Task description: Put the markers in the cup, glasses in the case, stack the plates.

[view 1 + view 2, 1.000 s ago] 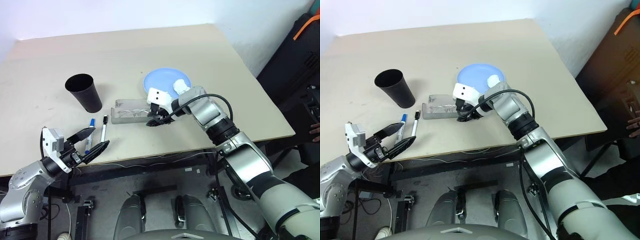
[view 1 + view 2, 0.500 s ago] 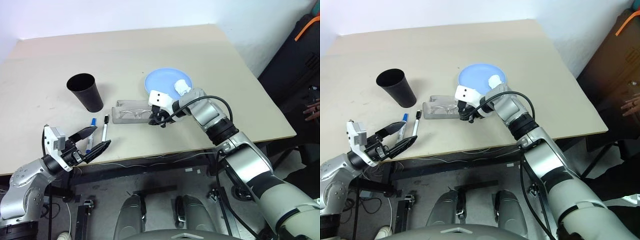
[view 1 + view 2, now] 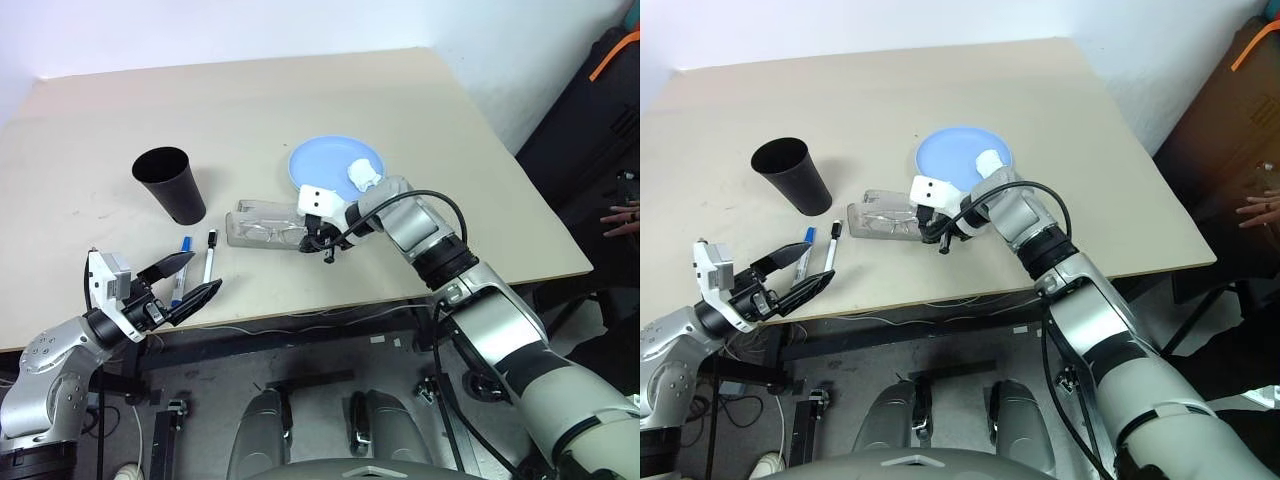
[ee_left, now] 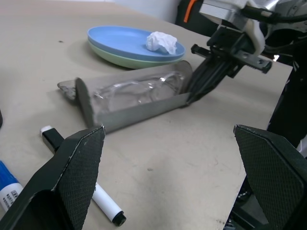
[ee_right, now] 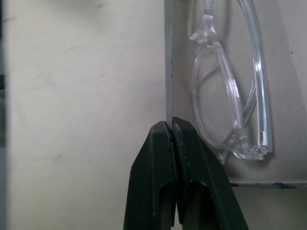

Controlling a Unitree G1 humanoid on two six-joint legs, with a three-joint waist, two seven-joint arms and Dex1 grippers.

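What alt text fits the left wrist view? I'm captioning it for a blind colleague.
The right gripper, shut, pinches the edge of the open grey case, where the clear glasses lie. Behind sit stacked blue and green plates with a white tissue; a black-capped marker lies nearer.

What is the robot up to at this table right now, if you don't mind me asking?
The right gripper is pinched shut on the edge of the grey case, with the clear glasses already lying inside. The left gripper hovers open at the table's near edge, close to the two markers, which lie on the table beside the black cup. The blue plate sits stacked on the green one, with a crumpled tissue on top.
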